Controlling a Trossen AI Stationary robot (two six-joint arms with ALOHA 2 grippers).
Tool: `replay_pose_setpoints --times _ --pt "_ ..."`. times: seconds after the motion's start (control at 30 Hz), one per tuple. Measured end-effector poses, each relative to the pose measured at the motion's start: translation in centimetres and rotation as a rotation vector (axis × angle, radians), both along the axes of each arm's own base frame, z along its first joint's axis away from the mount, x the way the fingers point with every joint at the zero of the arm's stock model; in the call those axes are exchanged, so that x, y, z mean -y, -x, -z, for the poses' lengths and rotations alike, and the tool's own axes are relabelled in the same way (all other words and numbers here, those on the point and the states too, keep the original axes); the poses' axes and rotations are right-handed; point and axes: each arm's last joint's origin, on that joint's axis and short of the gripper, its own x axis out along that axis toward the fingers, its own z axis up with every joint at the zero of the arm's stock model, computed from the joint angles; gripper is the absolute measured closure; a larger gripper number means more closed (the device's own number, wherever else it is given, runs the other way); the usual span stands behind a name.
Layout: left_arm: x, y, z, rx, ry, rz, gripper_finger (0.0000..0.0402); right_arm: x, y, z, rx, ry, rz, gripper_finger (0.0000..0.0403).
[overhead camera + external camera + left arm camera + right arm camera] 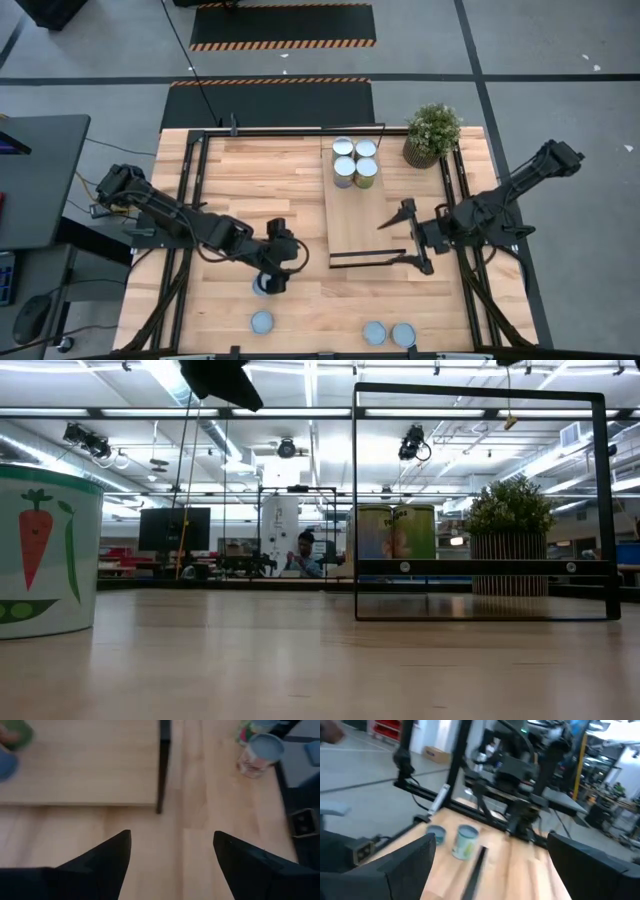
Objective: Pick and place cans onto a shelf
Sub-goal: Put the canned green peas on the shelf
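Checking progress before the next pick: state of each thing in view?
cans on shelf: four, upright, clustered at far end.
cans on table: four, upright, near front edge.
shelf: near half bare.
left gripper: open, over one table can.
right gripper: open, empty, above shelf.

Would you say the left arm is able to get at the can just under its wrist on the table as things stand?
Probably yes. The left gripper hangs right over that can, fingers open with bare table between them, and nothing else stands near it; the other loose cans lie nearer the table's front edge.
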Motion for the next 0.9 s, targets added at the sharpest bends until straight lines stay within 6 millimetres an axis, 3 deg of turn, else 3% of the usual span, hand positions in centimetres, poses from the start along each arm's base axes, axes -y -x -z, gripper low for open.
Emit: replay_pose_setpoints --times 0.33,0.9 --pt "-0.4 0.3 0.3 -0.038 -0.053 -0.009 0.0114 -4.3 0.0 1.6 -0.055 -0.031 -0.064 0.0014" --pt "-0.4 0.2 0.3 -0.031 -0.043 -0.041 0.0114 -15.3 -1.9 2.1 -0.349 -0.053 0.107 0.0038"
